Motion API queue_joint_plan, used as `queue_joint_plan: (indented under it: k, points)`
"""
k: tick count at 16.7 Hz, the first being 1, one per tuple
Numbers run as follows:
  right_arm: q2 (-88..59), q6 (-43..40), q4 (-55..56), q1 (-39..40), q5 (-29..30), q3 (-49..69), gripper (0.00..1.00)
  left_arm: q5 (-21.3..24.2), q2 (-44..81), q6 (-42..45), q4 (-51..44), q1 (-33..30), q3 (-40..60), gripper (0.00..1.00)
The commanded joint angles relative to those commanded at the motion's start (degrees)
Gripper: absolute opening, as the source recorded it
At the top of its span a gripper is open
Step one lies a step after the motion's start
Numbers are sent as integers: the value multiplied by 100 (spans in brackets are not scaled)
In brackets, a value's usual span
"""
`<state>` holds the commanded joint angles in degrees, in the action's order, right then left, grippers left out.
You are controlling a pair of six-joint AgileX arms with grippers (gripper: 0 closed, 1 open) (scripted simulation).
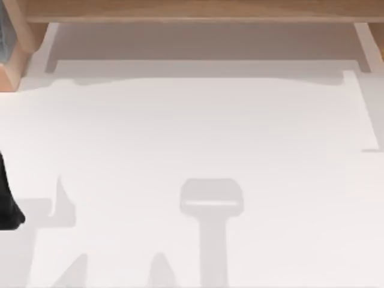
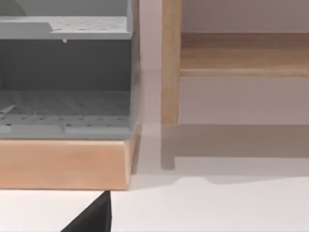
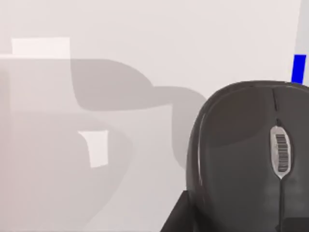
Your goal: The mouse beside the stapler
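A black mouse (image 3: 251, 154) with a grey scroll wheel lies close under the right wrist camera, on the white table (image 1: 192, 132). A dark part of my right gripper (image 3: 179, 216) sits against the mouse's near edge. Whether it holds the mouse I cannot tell. Past the mouse a small blue strip (image 3: 299, 68) shows at the picture's edge, and I cannot tell whether it is the stapler. My left arm (image 1: 8, 204) is a black shape at the table's left edge. A black corner of my left gripper (image 2: 91, 218) shows in the left wrist view.
A grey perforated organiser (image 2: 65, 82) on a wooden base (image 2: 63, 164) stands at the back left, next to a wooden post (image 2: 170, 63). A wooden shelf (image 1: 198, 11) runs along the table's far side. Soft shadows lie across the table's front.
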<state>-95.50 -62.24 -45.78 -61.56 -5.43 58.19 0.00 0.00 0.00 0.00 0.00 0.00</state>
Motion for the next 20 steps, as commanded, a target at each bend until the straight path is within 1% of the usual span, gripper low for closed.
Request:
queue_joint_plan:
  k: [9,20]
  points:
    - [-216,0,8,0,34,-199,0,0,0,0,0,0,0,100]
    - [-216,0,8,0,34,-199,83,0,0,0,0,0,0,100]
